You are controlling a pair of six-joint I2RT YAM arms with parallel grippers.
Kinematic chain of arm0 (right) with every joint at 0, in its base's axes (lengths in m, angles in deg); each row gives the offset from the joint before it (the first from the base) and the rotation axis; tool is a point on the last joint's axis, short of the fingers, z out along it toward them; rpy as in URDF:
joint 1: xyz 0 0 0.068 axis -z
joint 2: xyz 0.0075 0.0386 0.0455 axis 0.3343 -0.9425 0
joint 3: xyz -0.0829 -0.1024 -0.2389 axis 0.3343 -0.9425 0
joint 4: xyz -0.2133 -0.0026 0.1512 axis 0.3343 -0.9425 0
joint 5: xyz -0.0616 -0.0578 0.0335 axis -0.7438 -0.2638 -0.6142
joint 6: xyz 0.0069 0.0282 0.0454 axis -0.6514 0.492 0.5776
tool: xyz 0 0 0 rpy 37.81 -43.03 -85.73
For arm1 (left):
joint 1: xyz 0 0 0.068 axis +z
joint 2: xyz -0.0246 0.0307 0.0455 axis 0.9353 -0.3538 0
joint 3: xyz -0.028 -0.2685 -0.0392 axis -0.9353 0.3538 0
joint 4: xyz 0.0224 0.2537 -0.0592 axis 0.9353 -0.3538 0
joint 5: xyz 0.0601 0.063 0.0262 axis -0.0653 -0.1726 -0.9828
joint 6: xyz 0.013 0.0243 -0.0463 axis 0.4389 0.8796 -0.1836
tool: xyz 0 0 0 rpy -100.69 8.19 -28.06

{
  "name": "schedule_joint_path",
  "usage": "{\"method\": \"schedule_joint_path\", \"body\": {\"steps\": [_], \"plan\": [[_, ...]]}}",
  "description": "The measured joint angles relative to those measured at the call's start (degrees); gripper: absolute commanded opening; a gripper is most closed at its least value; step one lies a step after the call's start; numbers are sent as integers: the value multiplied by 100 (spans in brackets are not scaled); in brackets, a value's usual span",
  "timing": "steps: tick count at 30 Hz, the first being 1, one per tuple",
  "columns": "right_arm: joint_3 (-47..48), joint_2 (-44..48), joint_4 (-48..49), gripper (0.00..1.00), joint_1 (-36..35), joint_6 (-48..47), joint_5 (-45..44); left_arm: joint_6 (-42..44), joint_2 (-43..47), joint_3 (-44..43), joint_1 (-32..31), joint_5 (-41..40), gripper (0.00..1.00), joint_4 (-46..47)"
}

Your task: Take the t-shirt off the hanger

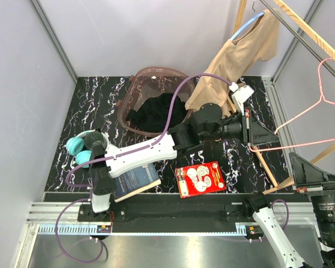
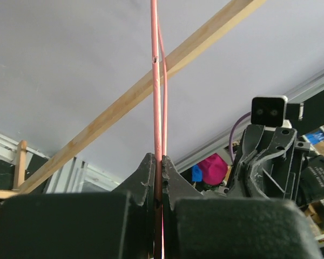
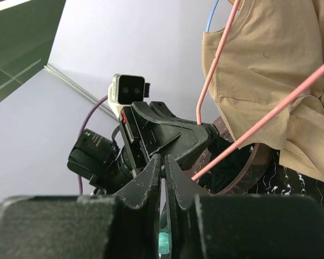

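left claw [image 2: 159, 159]: fingers clamped on the wire of the pink hanger [image 2: 157, 81], which runs straight up out of the jaws. right claw [image 3: 163, 157]: fingers pressed together, nothing visibly held. t-shirt [image 3: 275, 70] — tan, short-sleeved, limp and creased — hangs above and to the right of the right claw. the pink wire crosses in front of it, and a blue hanger [image 1: 247, 23] shows at its collar.

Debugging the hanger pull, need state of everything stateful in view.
t-shirt: on the blue hanger, not removed.
pink hanger: bare, gripped by left end effector.
left end effector: shut on pink hanger.
right end effector: shut; whether it pinches the wire is unclear.
basket: holds black clothing.
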Motion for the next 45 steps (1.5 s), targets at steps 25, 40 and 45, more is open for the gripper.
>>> {"method": "schedule_joint_path", "body": {"steps": [25, 40, 45], "plan": [[758, -116, -302, 18, 0, -734, -229, 2164, 437, 286, -498, -1019, 57, -1355], [1871, -1714, -479, 35, 0, -2020, 1622, 2065, 2859, 2865, -151, -1346, 74, -1126], [1873, -2433, -337, 40, 0, -2236, 2218, 2026, 4022, 3786, -157, -1982, 74, -1388]]}}
